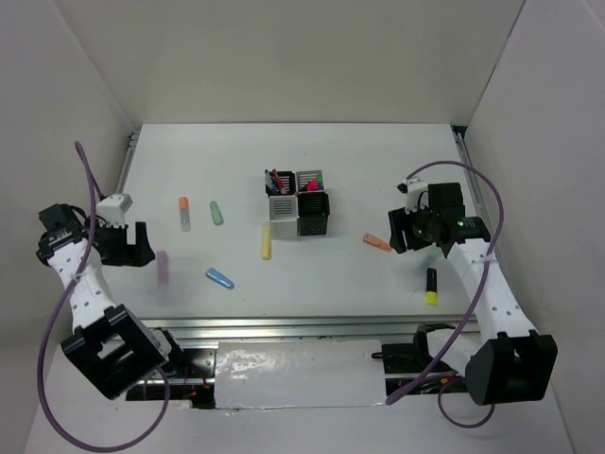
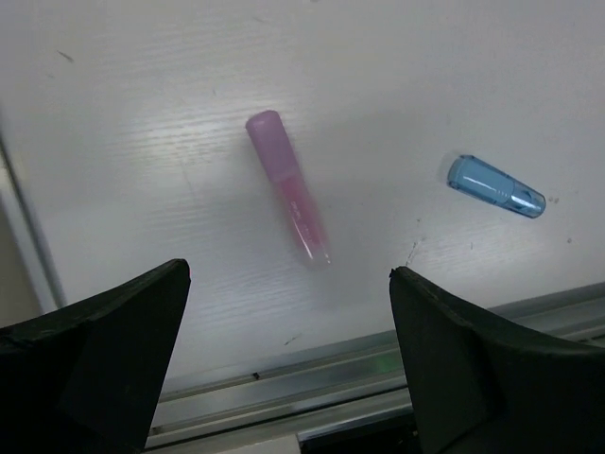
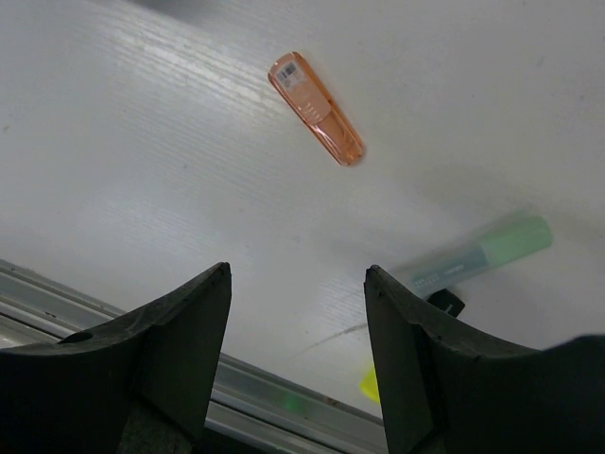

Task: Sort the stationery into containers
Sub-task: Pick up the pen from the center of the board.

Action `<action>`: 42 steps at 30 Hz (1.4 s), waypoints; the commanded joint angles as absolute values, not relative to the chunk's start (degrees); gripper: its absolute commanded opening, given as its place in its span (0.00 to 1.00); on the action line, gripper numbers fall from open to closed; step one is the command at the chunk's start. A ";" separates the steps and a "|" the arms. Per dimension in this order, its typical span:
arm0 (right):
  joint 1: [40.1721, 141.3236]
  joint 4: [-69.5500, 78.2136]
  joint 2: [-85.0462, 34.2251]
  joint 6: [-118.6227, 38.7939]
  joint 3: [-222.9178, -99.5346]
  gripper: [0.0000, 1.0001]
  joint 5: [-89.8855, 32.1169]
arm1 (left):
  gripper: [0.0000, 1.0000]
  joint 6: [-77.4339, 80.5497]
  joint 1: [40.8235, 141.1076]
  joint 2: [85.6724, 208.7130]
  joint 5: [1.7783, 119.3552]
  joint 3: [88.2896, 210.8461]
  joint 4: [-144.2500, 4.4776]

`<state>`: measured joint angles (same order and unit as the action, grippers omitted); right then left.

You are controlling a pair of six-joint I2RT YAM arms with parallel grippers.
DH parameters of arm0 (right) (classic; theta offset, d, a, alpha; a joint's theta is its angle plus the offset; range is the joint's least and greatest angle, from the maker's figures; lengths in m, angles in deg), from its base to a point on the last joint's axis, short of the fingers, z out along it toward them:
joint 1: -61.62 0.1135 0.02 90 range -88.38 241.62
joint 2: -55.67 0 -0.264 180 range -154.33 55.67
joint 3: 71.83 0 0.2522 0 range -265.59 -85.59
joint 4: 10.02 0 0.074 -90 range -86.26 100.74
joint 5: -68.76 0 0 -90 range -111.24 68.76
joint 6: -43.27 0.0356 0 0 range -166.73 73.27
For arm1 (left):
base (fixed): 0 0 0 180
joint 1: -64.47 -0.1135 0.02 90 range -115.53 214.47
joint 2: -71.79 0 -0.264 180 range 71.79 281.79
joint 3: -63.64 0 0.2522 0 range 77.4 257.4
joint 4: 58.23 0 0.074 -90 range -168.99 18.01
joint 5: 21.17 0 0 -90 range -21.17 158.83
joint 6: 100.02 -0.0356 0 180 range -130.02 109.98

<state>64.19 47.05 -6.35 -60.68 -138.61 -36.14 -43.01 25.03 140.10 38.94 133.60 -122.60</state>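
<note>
Left claw [image 2: 288, 272] gapes wide above pink marker [image 2: 288, 194], right claw [image 3: 298, 271] half open, both empty.

Robot lab enclosure, white table [image 1: 321, 170], plain white walls [image 1: 284, 57], aluminium rail [image 1: 284, 326] edging

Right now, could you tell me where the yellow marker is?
Top view: the yellow marker lies just left of the containers, with the blue marker farther left, toward the near edge.

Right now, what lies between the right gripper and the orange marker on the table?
Nothing. In the right wrist view, only bare white table separates the open right gripper from the orange marker.
</note>
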 commanded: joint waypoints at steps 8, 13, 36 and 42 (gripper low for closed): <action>62.06 50.05 -3.83 -65.44 -138.15 0.66 -33.11 | 0.78 -45.38 26.31 132.78 32.69 134.00 -123.23; 61.97 51.37 -4.80 -64.66 -138.94 0.66 -33.28 | 0.75 -42.02 25.10 137.17 42.53 134.00 -123.23; 62.06 50.05 -6.37 -61.23 -139.11 0.65 -31.88 | 0.83 -27.96 40.99 157.47 55.54 134.18 -115.60; 55.83 53.39 -10.07 -61.49 -143.25 0.65 -33.72 | 0.76 -23.47 40.47 166.79 59.51 138.65 -114.88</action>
